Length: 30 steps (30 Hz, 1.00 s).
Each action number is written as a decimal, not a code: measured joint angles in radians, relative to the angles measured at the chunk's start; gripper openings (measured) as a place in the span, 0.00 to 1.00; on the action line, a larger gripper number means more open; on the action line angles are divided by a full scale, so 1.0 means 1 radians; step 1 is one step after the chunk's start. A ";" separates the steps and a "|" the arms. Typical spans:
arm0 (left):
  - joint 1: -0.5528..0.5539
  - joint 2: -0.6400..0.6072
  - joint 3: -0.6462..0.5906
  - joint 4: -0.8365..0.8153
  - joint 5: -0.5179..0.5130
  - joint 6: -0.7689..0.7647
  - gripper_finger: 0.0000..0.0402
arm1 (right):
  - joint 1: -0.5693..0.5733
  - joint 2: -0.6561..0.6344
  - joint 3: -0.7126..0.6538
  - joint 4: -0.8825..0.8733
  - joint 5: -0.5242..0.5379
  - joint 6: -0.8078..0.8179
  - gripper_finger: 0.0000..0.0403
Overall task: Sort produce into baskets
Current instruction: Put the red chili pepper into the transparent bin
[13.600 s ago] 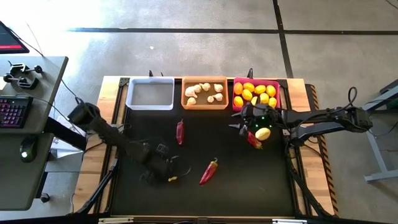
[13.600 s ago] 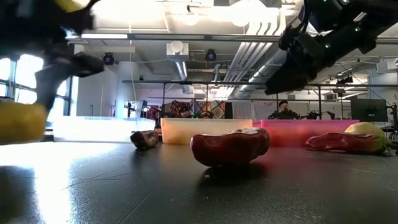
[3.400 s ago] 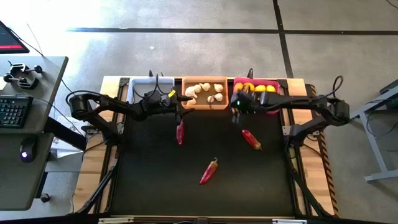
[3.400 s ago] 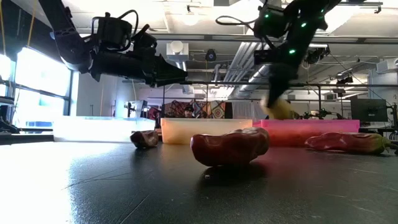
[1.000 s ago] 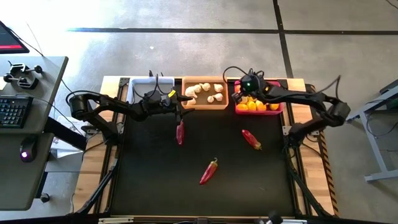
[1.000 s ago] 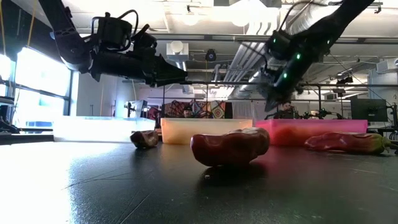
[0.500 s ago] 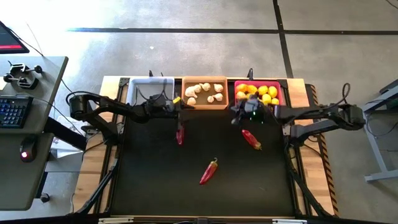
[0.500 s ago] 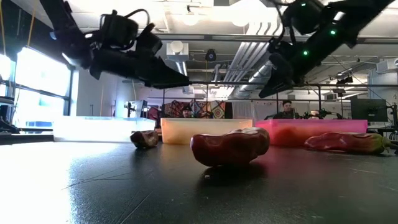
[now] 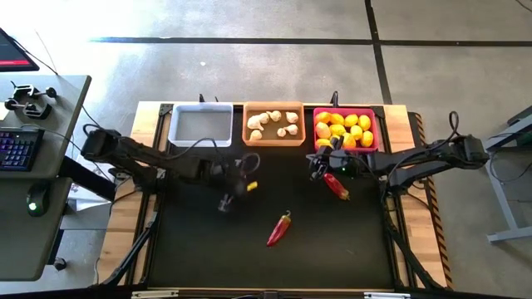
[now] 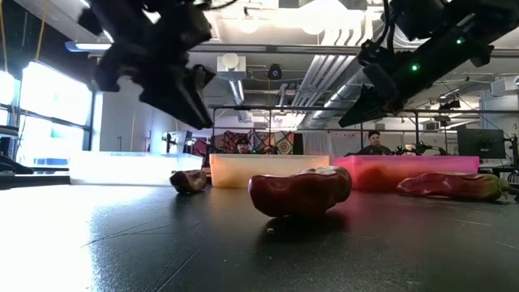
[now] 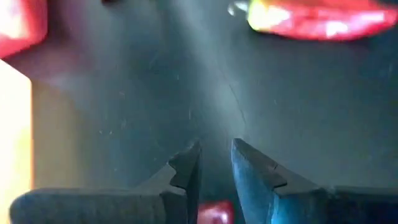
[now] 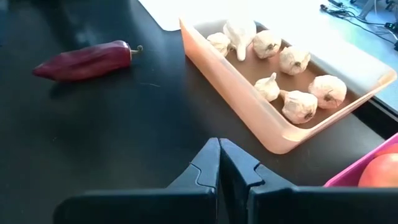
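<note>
Three dark red chili peppers lie on the black mat. The left one (image 10: 188, 180) (image 12: 87, 61) is hidden in the high view under my left gripper (image 9: 241, 184) (image 11: 214, 152), which hovers above it, tipped down, with a narrow gap between its fingers. The middle one (image 9: 281, 226) lies nearer the front. The right one (image 9: 337, 186) lies beside my right gripper (image 9: 317, 169) (image 12: 219, 155), which is shut and raised. At the far edge stand the white basket (image 9: 200, 126), the orange basket (image 9: 247, 138) with garlic (image 9: 274, 123) and the pink basket (image 9: 376, 124) with lemons (image 9: 345, 129).
The near half of the black mat (image 9: 208, 249) is bare around the middle pepper. Wooden strips (image 9: 416, 199) border the mat on both sides. A desk with a keyboard (image 9: 17, 149) stands off the table's left side. A person (image 10: 373, 143) sits in the room far behind.
My left gripper has swung from in front of the white and orange baskets toward the near edge and the right, tipping downward over the left pepper. My right gripper, now shut, has moved from above the pink basket toward the near edge, to beside the right pepper. A lemon has moved from the mat into the pink basket; no other produce has moved.
</note>
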 joint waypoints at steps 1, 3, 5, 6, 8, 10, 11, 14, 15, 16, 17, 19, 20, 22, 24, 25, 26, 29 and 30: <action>-0.023 0.001 0.010 -0.026 -0.035 0.018 0.18 | 0.005 0.000 0.000 0.000 0.000 0.001 0.00; -0.061 0.002 0.018 -0.057 -0.098 0.077 0.19 | 0.012 0.000 0.000 0.000 0.001 0.004 0.00; -0.091 0.007 0.020 -0.063 -0.132 0.129 0.22 | 0.018 0.000 0.000 0.000 0.001 0.006 0.00; -0.101 0.012 0.020 -0.070 -0.140 0.142 0.24 | 0.020 0.000 0.000 0.000 0.001 0.006 0.00; -0.120 0.024 0.020 -0.075 -0.154 0.154 0.29 | 0.021 0.000 0.000 -0.001 0.001 0.006 0.00; -0.134 0.038 0.020 -0.096 -0.180 0.169 0.35 | 0.021 0.000 0.000 -0.001 0.001 0.006 0.00; -0.140 0.048 0.020 -0.101 -0.197 0.178 0.37 | 0.021 0.000 0.000 -0.002 0.001 0.006 0.00; -0.159 0.080 0.020 -0.115 -0.260 0.203 0.45 | 0.021 0.000 0.000 -0.005 0.001 0.006 0.00; -0.162 0.091 0.020 -0.110 -0.283 0.208 0.47 | 0.021 0.000 0.000 -0.007 0.001 0.006 0.00; -0.165 0.103 0.020 -0.110 -0.305 0.214 0.49 | 0.021 0.000 0.000 -0.009 0.001 0.006 0.00; -0.165 0.114 0.020 -0.112 -0.324 0.217 0.51 | 0.021 0.000 0.000 -0.010 0.001 0.006 0.00; -0.163 0.134 0.020 -0.112 -0.370 0.216 0.53 | 0.021 0.000 0.000 -0.013 0.001 0.007 0.00; -0.160 0.141 0.020 -0.118 -0.394 0.215 0.54 | 0.021 0.000 0.000 -0.016 0.001 0.008 0.00; -0.151 0.152 0.020 -0.132 -0.406 0.216 0.54 | 0.021 0.000 -0.005 -0.011 0.001 0.008 0.00; -0.141 0.161 0.020 -0.153 -0.390 0.214 0.54 | 0.021 0.000 -0.017 -0.004 0.001 0.009 0.00; -0.136 0.168 0.019 -0.159 -0.387 0.214 0.53 | 0.021 0.000 -0.024 0.002 0.001 0.010 0.00; -0.132 0.173 0.019 -0.163 -0.384 0.216 0.53 | 0.021 0.000 -0.030 0.008 0.001 0.011 0.00; -0.115 0.186 0.019 -0.175 -0.383 0.228 0.50 | 0.021 0.001 -0.039 0.008 0.001 0.028 0.00; -0.110 0.190 0.019 -0.174 -0.383 0.231 0.50 | 0.021 0.001 -0.039 0.007 0.001 0.028 0.00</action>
